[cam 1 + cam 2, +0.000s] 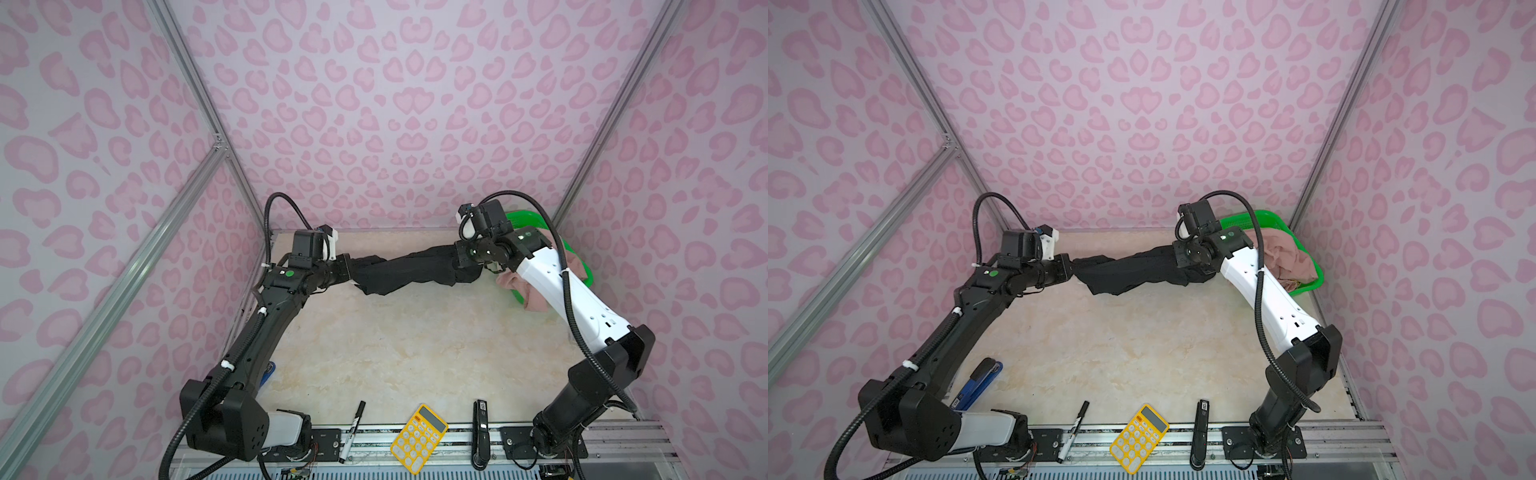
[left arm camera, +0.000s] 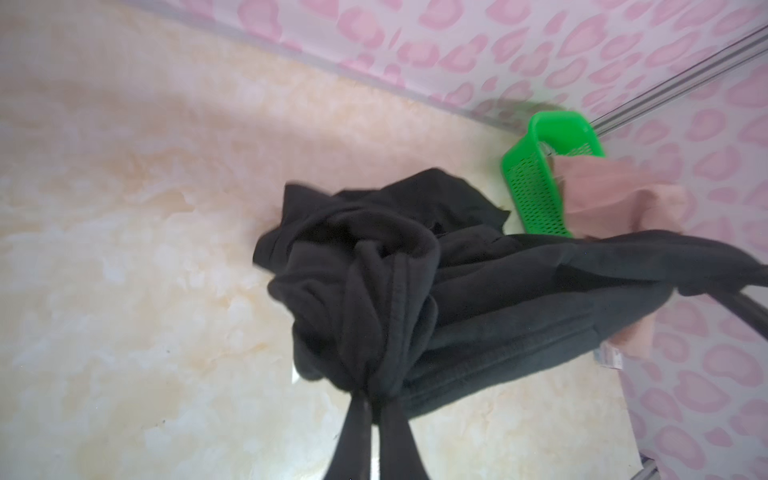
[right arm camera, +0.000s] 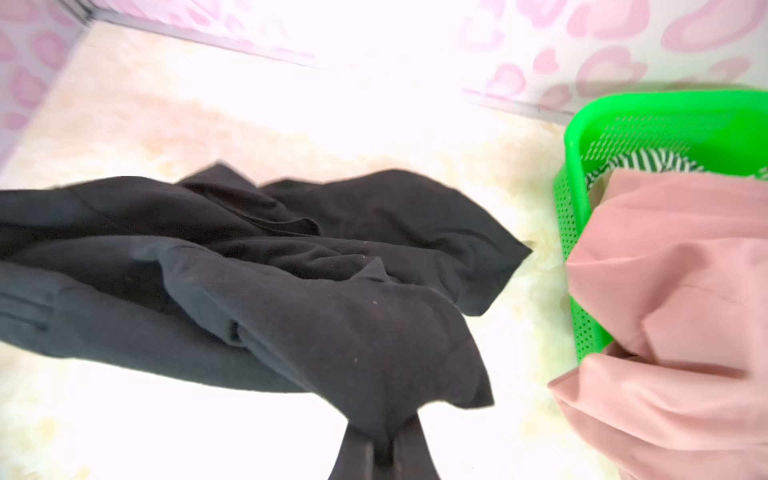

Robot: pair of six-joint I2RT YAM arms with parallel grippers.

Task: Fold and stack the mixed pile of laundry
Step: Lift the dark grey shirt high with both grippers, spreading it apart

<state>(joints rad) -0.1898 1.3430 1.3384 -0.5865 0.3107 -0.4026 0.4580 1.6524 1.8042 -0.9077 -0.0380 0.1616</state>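
Observation:
A large black garment (image 1: 409, 270) hangs bunched in a sagging band between my two grippers at the back of the table, seen in both top views. My left gripper (image 2: 374, 401) is shut on a gathered knot of it at its left end (image 1: 353, 269). The right gripper (image 3: 384, 436) is shut on a fold at the other end (image 1: 456, 259). Dusty-pink shorts (image 1: 1289, 257) spill over the rim of the green mesh basket (image 1: 1266, 218) at the back right. In the right wrist view a black-white striped piece (image 3: 648, 164) lies in the basket behind the pink cloth (image 3: 673, 291).
Along the front edge lie a black marker (image 1: 351, 432), a yellow calculator (image 1: 419, 438) and a slim black device (image 1: 481, 434). A blue stapler (image 1: 978, 384) sits by the left arm. Pink patterned walls close in the back and both sides.

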